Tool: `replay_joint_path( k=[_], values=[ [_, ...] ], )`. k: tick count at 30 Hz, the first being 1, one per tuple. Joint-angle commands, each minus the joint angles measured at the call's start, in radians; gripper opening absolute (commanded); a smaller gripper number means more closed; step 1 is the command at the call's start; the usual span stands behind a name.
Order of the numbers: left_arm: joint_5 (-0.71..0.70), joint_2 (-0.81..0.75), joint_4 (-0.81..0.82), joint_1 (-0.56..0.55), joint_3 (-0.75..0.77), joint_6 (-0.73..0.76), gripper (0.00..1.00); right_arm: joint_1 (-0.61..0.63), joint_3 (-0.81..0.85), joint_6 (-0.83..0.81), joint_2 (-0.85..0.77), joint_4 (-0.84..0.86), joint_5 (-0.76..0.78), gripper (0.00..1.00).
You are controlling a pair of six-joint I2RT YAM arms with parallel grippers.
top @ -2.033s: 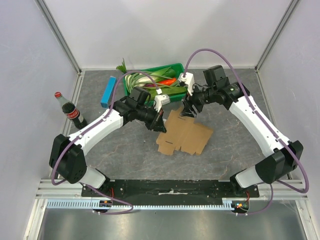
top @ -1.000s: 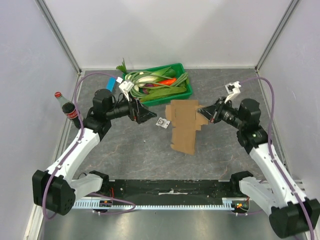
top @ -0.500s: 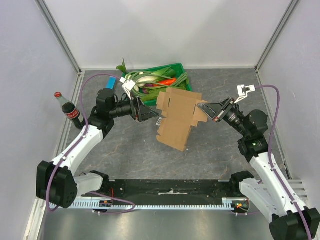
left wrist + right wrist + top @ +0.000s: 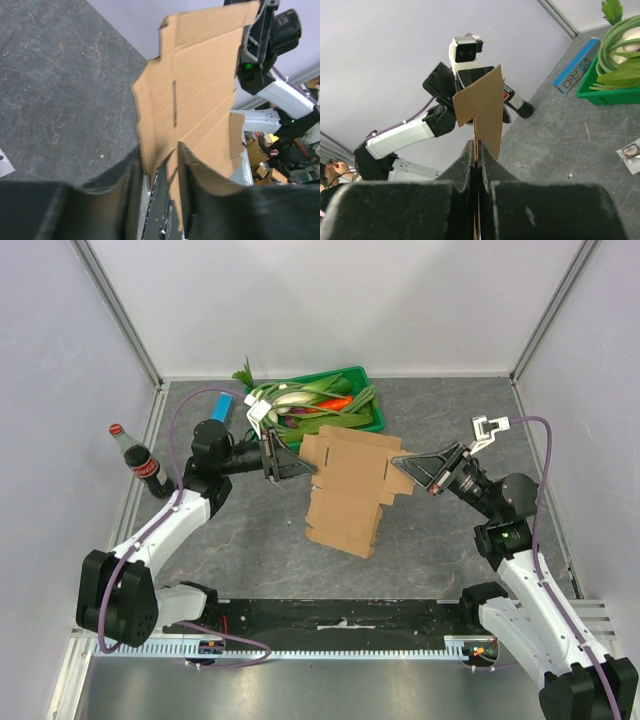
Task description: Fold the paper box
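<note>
While the right end effector pinches the paper box, pale walls enclose the grey tabletop

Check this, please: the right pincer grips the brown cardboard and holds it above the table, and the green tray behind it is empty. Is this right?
Not fully. The green tray is not empty: the top external view shows it full of vegetables. The right pincer does grip the brown cardboard above the table.
</note>
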Motion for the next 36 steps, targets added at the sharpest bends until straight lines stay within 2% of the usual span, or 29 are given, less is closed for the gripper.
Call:
replay_joint_path(
  k=[1,2,3,4,5,6,8,11,13,16,22,23,26,30,36],
  values=[
    [0.045,-0.028,0.096,0.009,-0.012,-0.044,0.27,0.003,0.02,-0.1,-0.019,-0.081,-0.024,0.0],
    [0.04,-0.034,0.069,0.009,-0.007,-0.004,0.18,0.0,0.085,-0.277,-0.018,-0.281,-0.009,0.06],
    [0.011,-0.039,0.024,0.008,0.002,0.023,0.04,0.001,0.138,-0.382,-0.009,-0.421,0.047,0.21],
    [-0.011,-0.046,-0.022,0.008,0.008,0.056,0.02,0.001,0.193,-0.501,0.007,-0.564,0.091,0.37],
    [-0.03,-0.059,-0.11,0.005,0.016,0.12,0.02,0.001,0.295,-0.662,0.043,-0.77,0.132,0.58],
    [-0.056,-0.06,-0.148,0.002,0.036,0.146,0.02,0.001,0.336,-0.726,0.062,-0.837,0.195,0.66],
    [-0.057,-0.063,-0.179,-0.004,0.042,0.175,0.02,0.0,0.432,-0.804,0.123,-0.934,0.198,0.8],
    [-0.045,-0.056,-0.179,-0.02,0.044,0.182,0.02,0.007,0.524,-0.913,0.23,-0.974,0.09,0.86],
    [-0.003,-0.039,-0.177,-0.034,0.051,0.185,0.02,0.046,0.555,-0.976,0.28,-0.969,-0.013,0.86],
    [0.034,-0.014,-0.183,-0.066,0.06,0.186,0.02,0.127,0.617,-1.034,0.384,-0.967,-0.085,0.83],
    [0.101,-0.004,-0.179,-0.109,0.07,0.196,0.02,0.188,0.601,-1.05,0.465,-0.841,-0.24,0.7],
    [0.101,-0.004,-0.179,-0.116,0.07,0.2,0.02,0.193,0.592,-1.051,0.476,-0.824,-0.262,0.62],
    [0.12,0.001,-0.177,-0.129,0.07,0.203,0.02,0.202,0.574,-1.077,0.475,-0.815,-0.297,0.52],
    [0.126,-0.001,-0.177,-0.136,0.07,0.208,0.02,0.201,0.572,-1.14,0.398,-0.858,-0.107,0.71],
    [0.155,-0.004,-0.174,-0.141,0.073,0.209,0.02,0.201,0.611,-1.316,0.389,-0.997,-0.078,0.74]
  ],
)
